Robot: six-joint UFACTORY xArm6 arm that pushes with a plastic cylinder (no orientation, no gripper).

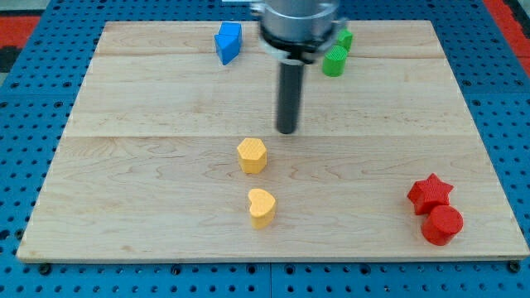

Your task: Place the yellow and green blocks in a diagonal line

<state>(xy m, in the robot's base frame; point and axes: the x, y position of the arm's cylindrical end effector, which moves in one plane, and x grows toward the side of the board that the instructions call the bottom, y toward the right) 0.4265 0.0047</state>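
Note:
A yellow hexagon block (252, 155) lies near the board's middle. A yellow heart block (262, 207) lies just below it, slightly to the right. A green cylinder block (334, 61) stands at the top, right of centre, and a second green block (344, 39), shape unclear, sits just above it, partly hidden by the arm. My tip (286, 130) is above and to the right of the yellow hexagon, a short gap away, touching no block.
A blue block (228, 42) sits at the top, left of the arm. A red star block (430, 193) and a red cylinder block (441, 224) sit together at the bottom right. The wooden board (124, 165) lies on a blue pegboard.

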